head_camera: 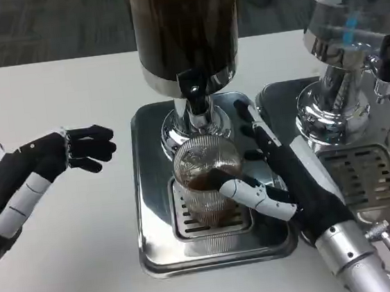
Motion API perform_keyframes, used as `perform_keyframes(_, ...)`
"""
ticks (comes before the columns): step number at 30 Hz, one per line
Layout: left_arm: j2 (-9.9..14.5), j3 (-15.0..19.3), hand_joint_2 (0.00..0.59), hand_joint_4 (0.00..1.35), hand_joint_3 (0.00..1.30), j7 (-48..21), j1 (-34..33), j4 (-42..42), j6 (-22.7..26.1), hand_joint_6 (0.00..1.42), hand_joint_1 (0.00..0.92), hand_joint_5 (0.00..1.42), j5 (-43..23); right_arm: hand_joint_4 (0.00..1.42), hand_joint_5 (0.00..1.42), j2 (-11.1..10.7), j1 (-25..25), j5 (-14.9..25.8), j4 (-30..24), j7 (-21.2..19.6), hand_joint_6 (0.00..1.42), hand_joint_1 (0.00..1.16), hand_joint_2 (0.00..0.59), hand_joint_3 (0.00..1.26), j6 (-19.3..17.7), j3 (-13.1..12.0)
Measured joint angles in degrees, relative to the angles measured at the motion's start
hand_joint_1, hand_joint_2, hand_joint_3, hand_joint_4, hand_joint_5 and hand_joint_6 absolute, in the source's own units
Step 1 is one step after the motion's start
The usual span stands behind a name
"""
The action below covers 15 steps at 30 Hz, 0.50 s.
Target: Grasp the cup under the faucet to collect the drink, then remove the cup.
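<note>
Head view: the glass cup [210, 186] stands on the drip grate [189, 225] of the steel tray [151, 192], directly under the faucet [193, 94] of the dark drink dispenser [185, 21], with brown liquid in its bottom. The right hand [289, 181], at the cup's 3 o'clock, wraps its thumb across the cup's front, fingers behind, not yet holding it. The left hand [56, 157], at 9 o'clock, well apart, hovers empty with fingers loosely spread. A second dispenser [348, 46] stands at 2 o'clock.

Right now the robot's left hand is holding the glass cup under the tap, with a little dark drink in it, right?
Not quite: the head view shows the right hand at the cup under the tap. The left hand hovers apart. The cup does hold a little dark drink.
</note>
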Motion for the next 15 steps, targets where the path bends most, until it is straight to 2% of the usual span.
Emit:
perform_keyframes(6, 0.2, 0.0, 0.145, 0.4, 0.41, 0.0, 0.2, -0.5, 0.4, 0.48, 0.0, 0.4, 0.0, 0.01, 0.1, 0.4, 1.4, 0.2, -1.9, 0.4, 0.24, 0.3, 0.102, 0.0, 0.0, 0.1)
perform_keyframes(15, 0.2, 0.0, 0.145, 0.4, 0.41, 0.0, 0.2, -0.6, 0.5, 0.48, 0.0, 0.4, 0.0, 0.12, 0.19, 0.6, 3.5, 0.6, -4.0, 1.6, 0.3, 0.32, 0.103, 0.02, 0.0, 0.1)
